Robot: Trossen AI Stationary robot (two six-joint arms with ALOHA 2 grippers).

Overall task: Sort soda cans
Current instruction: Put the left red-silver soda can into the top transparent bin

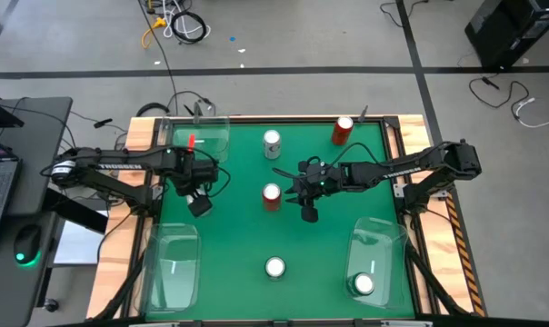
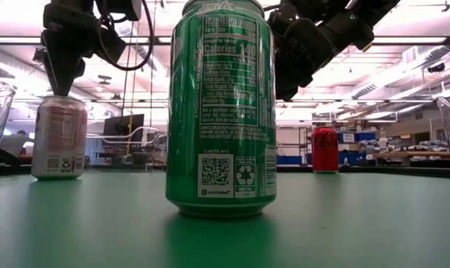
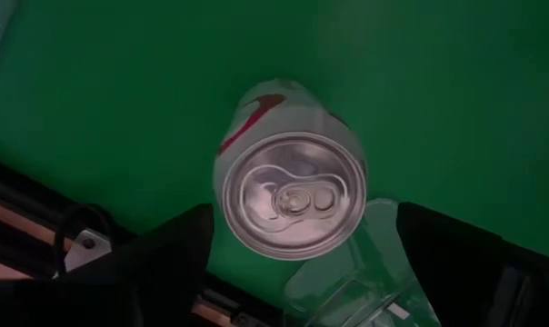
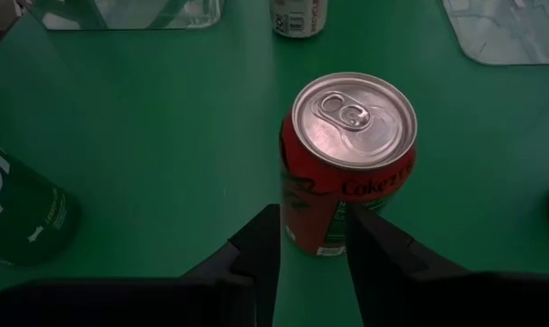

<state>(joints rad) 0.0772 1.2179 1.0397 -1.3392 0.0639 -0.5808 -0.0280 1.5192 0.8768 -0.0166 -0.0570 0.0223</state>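
Sorting is barely underway: one can (image 1: 363,284) sits in a bin (image 1: 380,236). Left gripper (image 3: 297,263) hangs wide above a silver can (image 3: 288,186); right gripper (image 4: 315,238), narrowly parted, faces a red can (image 4: 347,163) just ahead, ungrasped.

Table mat (image 1: 229,227) is solid bright green. Closest can (image 2: 222,112) is green with white nutrition text and a QR code. The middle can (image 4: 347,173) is red with black lettering and a plain silver top. The left one (image 3: 288,186) is silver-grey with red swooshes. Both arms are black, bins (image 1: 170,268) clear.
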